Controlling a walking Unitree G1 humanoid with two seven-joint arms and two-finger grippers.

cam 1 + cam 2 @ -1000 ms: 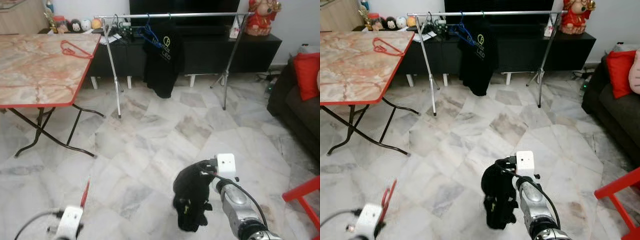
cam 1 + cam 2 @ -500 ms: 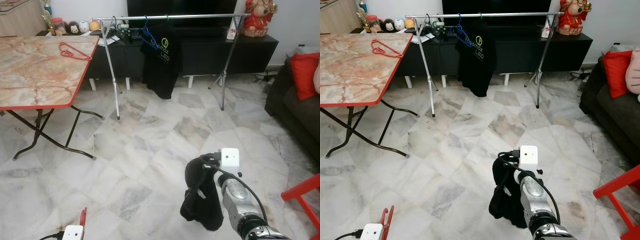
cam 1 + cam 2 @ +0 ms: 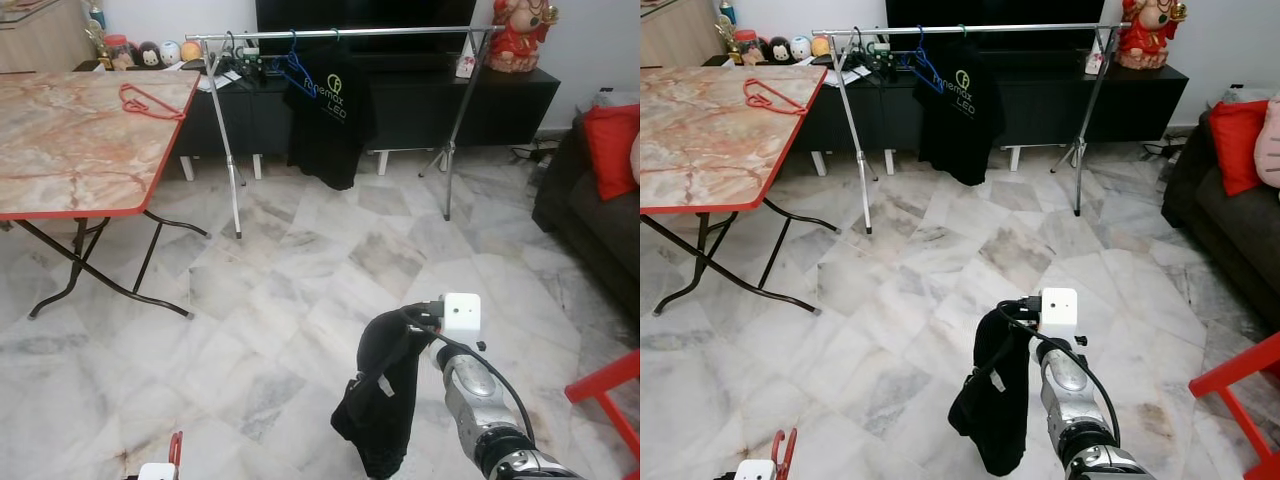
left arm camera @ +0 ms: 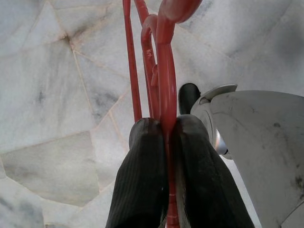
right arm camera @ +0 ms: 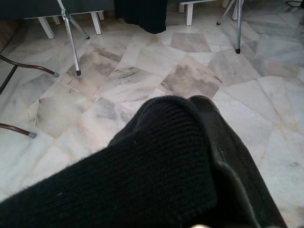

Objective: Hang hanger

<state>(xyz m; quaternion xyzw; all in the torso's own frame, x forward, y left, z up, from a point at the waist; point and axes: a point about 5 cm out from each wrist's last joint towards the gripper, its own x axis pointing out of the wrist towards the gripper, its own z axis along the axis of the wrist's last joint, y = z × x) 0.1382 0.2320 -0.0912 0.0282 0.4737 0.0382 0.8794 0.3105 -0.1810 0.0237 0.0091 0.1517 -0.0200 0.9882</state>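
1. Left wrist view: left tool (image 4: 164, 133) fingers pinched tight on a red hanger (image 4: 161, 71), near left, low over the floor (image 4: 57, 95).
2. Right tool (image 3: 405, 335) carries a black garment (image 3: 385, 400); its grip is hidden, cannot tell.
3. The rail (image 3: 340, 33) stands far off.

A red hanger (image 4: 164, 95) sits between ribbed black fingers (image 4: 142, 180). A black garment (image 3: 385, 400) hangs from a silver arm's gripper. The floor (image 3: 300, 290) is grey-veined white marble; the surface (image 3: 70, 140) is pink marbled, edged red.

A red-edged marble bench (image 3: 70, 150) carries a red hanger (image 3: 150, 100) near its far corner, standing on the marble floor (image 3: 300, 280).
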